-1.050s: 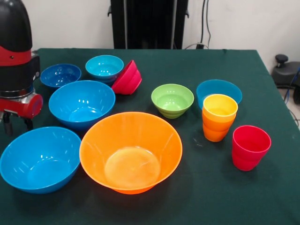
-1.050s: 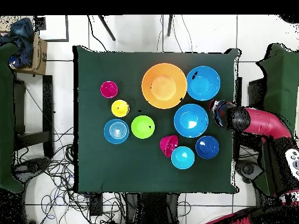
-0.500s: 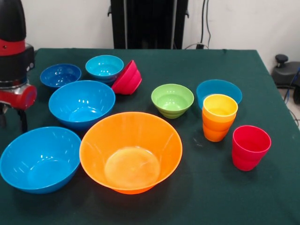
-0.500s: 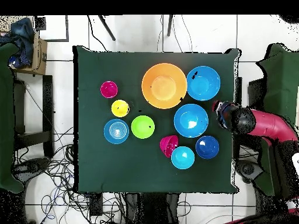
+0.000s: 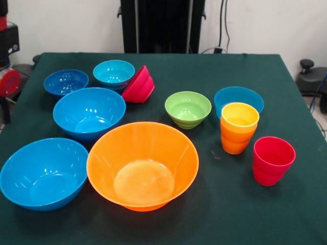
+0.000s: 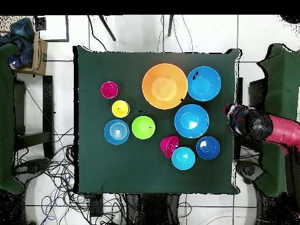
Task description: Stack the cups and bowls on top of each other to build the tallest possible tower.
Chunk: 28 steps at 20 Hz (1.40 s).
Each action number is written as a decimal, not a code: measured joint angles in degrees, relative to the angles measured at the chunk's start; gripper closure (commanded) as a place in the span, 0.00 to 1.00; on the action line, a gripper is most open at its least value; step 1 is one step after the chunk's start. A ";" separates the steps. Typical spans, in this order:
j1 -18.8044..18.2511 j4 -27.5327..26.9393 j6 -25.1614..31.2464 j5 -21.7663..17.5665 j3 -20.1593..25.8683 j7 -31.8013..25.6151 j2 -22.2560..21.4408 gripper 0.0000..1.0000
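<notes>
Table (image 5: 219, 71), green cloth, carrying most pieces separately; no tower built.

- Large orange bowl (image 5: 142, 164): upright, near front edge, empty.
- Large blue bowl (image 5: 43, 172): upright, just beside the orange bowl at the table's corner.
- Second large blue bowl (image 5: 89, 112): upright, directly behind those two.
- Small dark-blue bowl (image 5: 66, 82): upright, towards the back.
- Small light-blue bowl (image 5: 114, 73): upright, beside the dark-blue one.
- Small red bowl (image 5: 138, 84): tipped on its side, leaning against the light-blue bowl.
- Small green bowl (image 5: 187, 108): upright, mid-table.
- Shallow blue bowl (image 5: 248, 95): behind the cups.
- Yellow cup (image 5: 239, 115): nested in an orange cup (image 5: 233, 142), upright.
- Red cup (image 5: 273, 160): upright, alone, near the stacked pair.
- Robot arm (image 6: 275, 128): off the table's edge, beside the blue bowls, touching nothing.
- Pincer (image 6: 229, 113): at the arm's end; open.
</notes>
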 measured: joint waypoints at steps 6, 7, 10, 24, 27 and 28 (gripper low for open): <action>-0.18 0.01 3.00 1.32 0.46 0.00 -1.35 0.00; -0.16 0.00 3.48 1.67 0.55 0.00 -1.42 0.00; -0.05 0.00 3.99 2.11 0.66 0.00 -1.39 0.00; 2.39 -1.20 4.12 3.43 0.67 0.00 -1.07 0.00; 2.85 -1.57 4.12 3.59 0.67 0.00 -0.99 0.00; 3.00 -1.76 4.12 3.59 0.67 0.00 -0.95 0.00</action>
